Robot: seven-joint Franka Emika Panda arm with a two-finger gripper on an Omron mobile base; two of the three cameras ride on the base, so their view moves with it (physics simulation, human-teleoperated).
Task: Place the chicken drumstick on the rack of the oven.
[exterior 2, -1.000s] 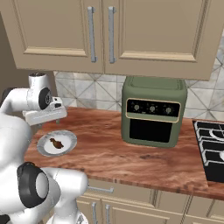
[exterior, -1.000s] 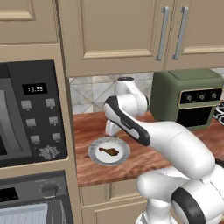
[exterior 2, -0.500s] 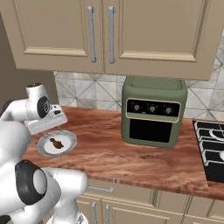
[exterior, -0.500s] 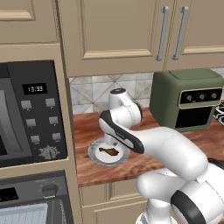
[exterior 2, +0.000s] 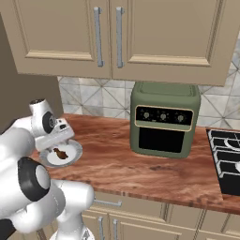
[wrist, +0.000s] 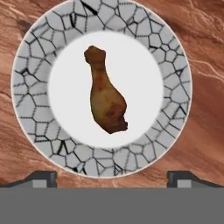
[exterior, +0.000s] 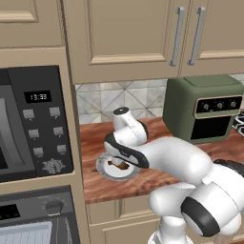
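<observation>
The gripper (wrist: 112, 177) is hanging straight over a round plate (wrist: 173, 94) on the wooden counter (wrist: 201, 39), its two dark fingertips (wrist: 41, 177) standing wide apart at the near edge of the hand view. The chicken drumstick (wrist: 105, 94) is lying in the plate's white middle, thin end pointing away, thick end nearer the fingers. A good grasp probably means lowering until the fingers straddle the thick end, then closing gently so the meat is not sliding out. Further off, an olive-green countertop oven (exterior 2: 164, 119) is standing against the tiled wall. To the left, a black microwave (exterior: 33, 124) is sitting above the oven (exterior: 38, 217).
</observation>
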